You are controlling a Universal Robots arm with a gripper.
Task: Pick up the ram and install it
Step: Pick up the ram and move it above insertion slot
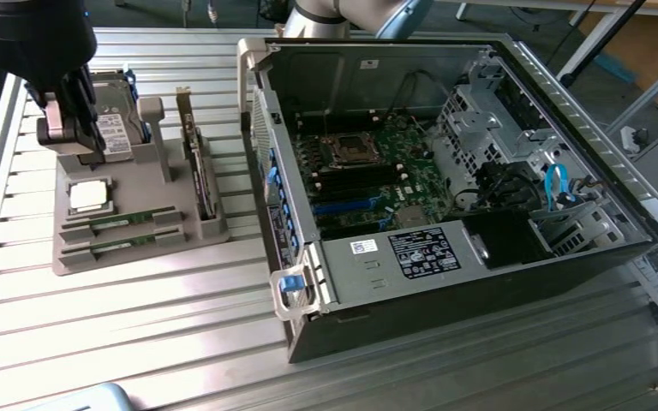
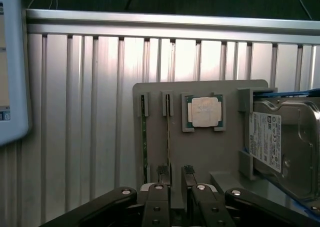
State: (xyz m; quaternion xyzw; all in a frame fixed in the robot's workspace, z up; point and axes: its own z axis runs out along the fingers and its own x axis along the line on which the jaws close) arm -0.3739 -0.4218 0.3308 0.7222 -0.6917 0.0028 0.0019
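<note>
Hovering over the grey holder on the slatted metal table, my gripper is released. In the wrist view its fingers stand apart and nothing is caught between them.

The ram lies in its slot in the holder, seen edge-on as a thin green strip. It runs away from my fingertips and lines up close to the inner side of one finger. I cannot tell whether that finger touches it. A second stick lies in the neighbouring slot, parallel to the ram and on the side away from the processor. The processor sits flat in its square recess just beside the ram's slot. Beyond it the hard drive stands in its bracket at the holder's far side.

In the exterior view I hang above the hard-drive end of the holder. Both sticks lie at the holder's near end, and an expansion card stands upright along the holder's edge that faces the case. The case lies open on the exterior view's right, well apart from the ram, with its motherboard exposed. A light-blue device rests on the table beside the holder.
</note>
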